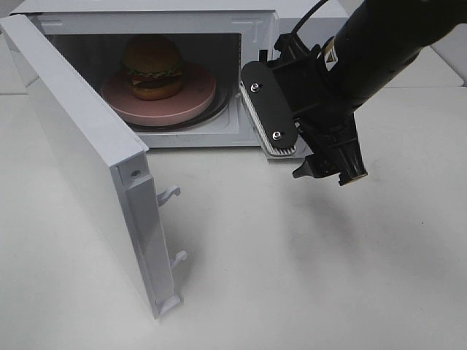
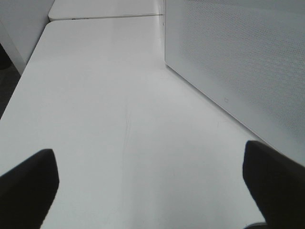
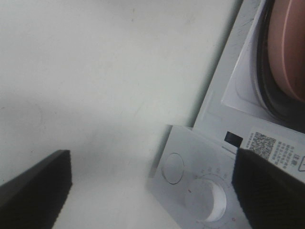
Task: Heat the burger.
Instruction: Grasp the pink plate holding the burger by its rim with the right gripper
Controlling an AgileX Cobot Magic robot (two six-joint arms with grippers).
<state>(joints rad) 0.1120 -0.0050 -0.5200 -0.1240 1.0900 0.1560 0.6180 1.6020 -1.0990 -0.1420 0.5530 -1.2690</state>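
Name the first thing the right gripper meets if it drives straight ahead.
The right gripper would likely meet the microwave's control panel, near its dial, though depth is unclear.

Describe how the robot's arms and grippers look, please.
The right arm is a glossy black tube with a black cable near the wrist. Its finger is a flat black plate with two silver screws and a white ribbed pad. The left gripper shows dark, blunt fingertips.
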